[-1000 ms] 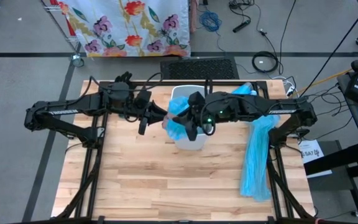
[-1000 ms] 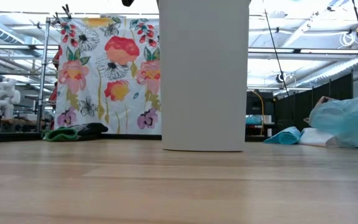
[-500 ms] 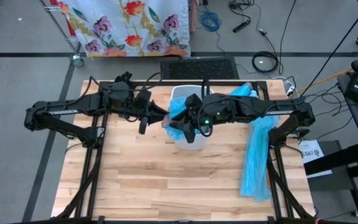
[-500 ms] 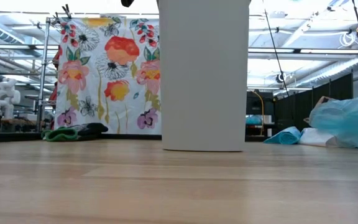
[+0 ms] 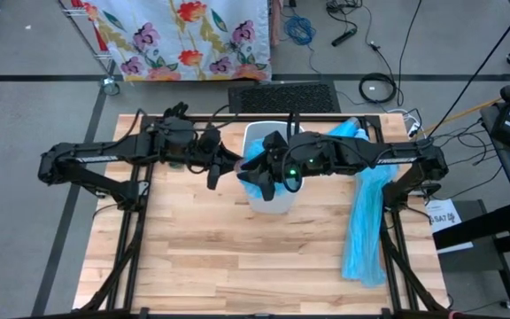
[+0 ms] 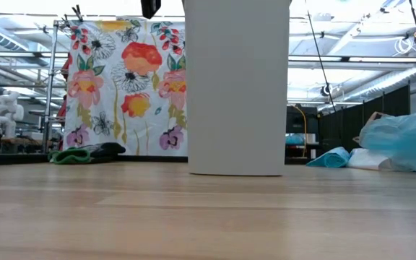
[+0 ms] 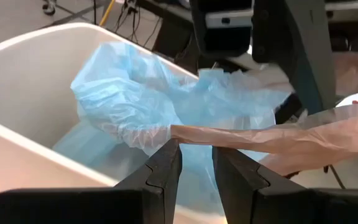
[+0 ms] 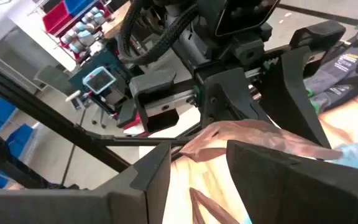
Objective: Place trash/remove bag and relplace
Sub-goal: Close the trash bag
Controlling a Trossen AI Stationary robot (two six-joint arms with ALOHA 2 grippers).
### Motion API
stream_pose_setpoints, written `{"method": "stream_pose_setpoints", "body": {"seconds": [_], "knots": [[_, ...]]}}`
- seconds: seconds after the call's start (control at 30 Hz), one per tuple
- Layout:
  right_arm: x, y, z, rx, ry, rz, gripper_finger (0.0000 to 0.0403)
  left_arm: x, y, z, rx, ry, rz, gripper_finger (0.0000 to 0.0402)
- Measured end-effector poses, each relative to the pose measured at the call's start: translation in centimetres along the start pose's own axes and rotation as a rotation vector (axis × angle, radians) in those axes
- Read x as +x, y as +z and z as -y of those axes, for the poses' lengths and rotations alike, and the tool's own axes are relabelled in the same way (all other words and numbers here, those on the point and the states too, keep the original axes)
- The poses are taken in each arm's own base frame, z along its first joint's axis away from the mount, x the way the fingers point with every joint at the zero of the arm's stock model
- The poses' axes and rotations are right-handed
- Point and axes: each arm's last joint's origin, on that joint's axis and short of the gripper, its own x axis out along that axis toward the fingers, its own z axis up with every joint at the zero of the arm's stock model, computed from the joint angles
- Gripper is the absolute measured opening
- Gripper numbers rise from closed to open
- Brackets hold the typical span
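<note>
Bag [image 7: 123, 99]: one light-blue plastic liner, crumpled, lying inside the open top of the bin and bunched over its left rim.

Surface: one pale wood-plank table [image 5: 237, 257] on a dark frame, standing on a grey floor.

Room: one floral cloth [image 5: 184, 35] hung on a rack behind the table; loose cables [image 5: 299, 31] on the floor; shelving and ceiling lights show beyond in the low view.

Bin [image 5: 273, 202]: one, white, upright, at the middle rear of the table.

Strip [image 5: 366, 221]: one long light-blue plastic length, draped along the table's right side, well apart from the bin.

Film [image 7: 278, 140]: one pinkish translucent band, stretched taut above the bin.

Arms: two, dark, both reaching over the bin from opposite sides.

Left gripper [image 7: 196, 146]: at the bin's left rim, fingers part open, the near end of the film lying beyond the tips just where it meets the bag's edge.

Right gripper [image 8: 197, 149]: over the bin's left half, facing the left gripper, fingers spread apart; the film lies just beyond the gap, not clamped. The bag sits directly beneath both.
</note>
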Motion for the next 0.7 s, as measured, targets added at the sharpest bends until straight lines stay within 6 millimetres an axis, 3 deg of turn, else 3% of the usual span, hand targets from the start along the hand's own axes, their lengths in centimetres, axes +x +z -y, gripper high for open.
{"method": "stream_pose_setpoints", "body": {"seconds": [0.3, 0.7], "knots": [[-0.07, -0.56, 0.86, -0.033, -0.121, -0.034, 0.0151, 0.58, -0.07, -0.11, -0.026, -0.007, -0.004, 0.0097], [0.24, 0.36, 0.17, -0.069, -0.011, 0.039, 0.0151, 0.58, 0.34, 0.08, -0.019, -0.029, 0.037, 0.0097]]}}
